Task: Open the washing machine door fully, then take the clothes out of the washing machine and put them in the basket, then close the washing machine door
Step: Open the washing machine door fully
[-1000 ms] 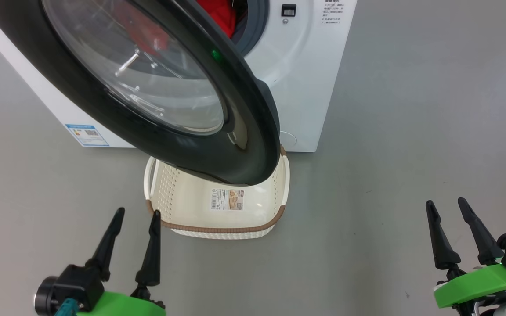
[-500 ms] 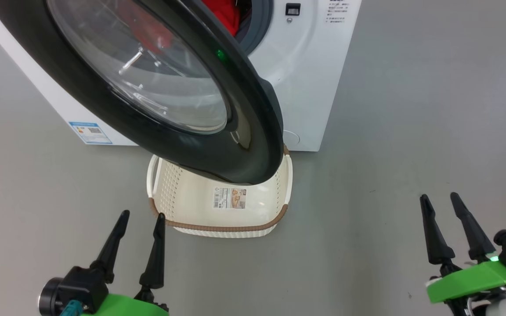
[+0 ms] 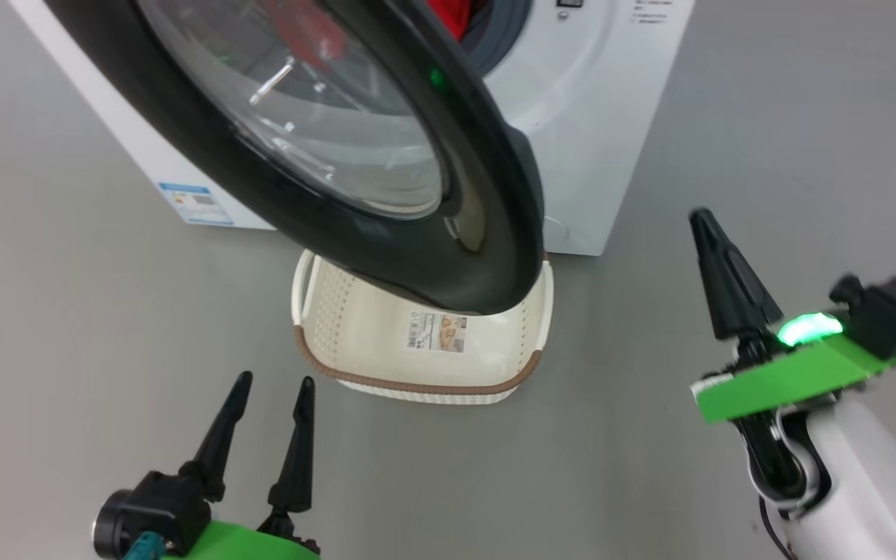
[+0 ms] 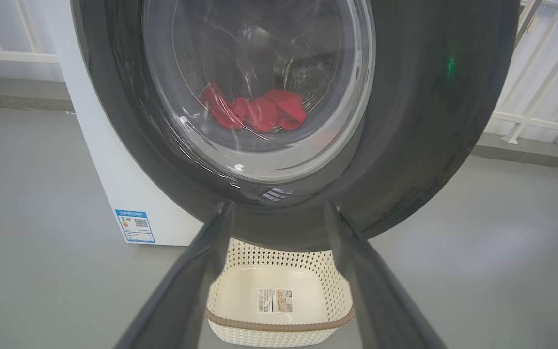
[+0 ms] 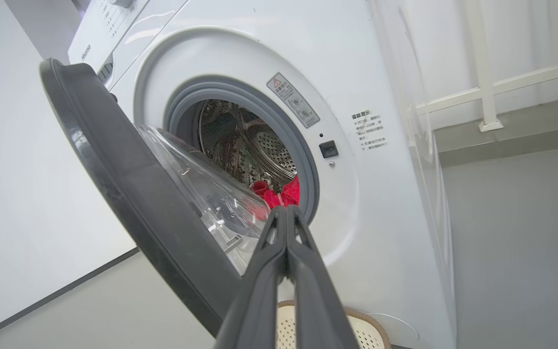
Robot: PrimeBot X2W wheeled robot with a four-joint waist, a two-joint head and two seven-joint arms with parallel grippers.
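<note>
**Step 1: Door Opening Incomplete**

The washing machine door (image 3: 323,132) stood partly open, overhanging the basket (image 3: 417,383). The clothes (image 5: 279,194) lay inside the washing machine (image 3: 596,155). The right gripper (image 3: 703,222) had its fingers pressed together and held nothing. The left gripper (image 3: 274,381) was spread and empty. The next move probably required pushing the door wider.

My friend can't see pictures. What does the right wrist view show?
A white washing machine has its round black-rimmed door partly open, and red clothes lie inside the steel drum. The right pincer, shut tight, points at the opening, above the rim of a basket.
</note>
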